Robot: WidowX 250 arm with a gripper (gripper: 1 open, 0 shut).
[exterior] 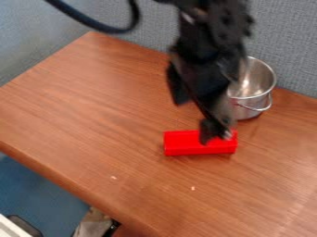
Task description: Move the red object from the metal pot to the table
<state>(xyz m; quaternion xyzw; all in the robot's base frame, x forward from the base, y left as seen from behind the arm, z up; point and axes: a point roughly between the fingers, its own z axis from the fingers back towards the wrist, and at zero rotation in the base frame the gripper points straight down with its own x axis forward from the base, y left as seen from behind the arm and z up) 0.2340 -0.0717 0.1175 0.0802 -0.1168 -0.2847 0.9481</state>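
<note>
The bright red elongated rectangular block (201, 143) is seen lying flat on the brown wood-grain table (87, 102), outside the small shiny steel pot (251, 85), which stands just behind and to the right of it. The black robot gripper (218, 128) is positioned directly over the block's right half, pointing steeply downward; its image is motion-blurred. The jaws are spread wide and nothing is held between them. Whether a fingertip touches the block's top cannot be told from this view. The pot's interior is partly hidden by the arm.
</note>
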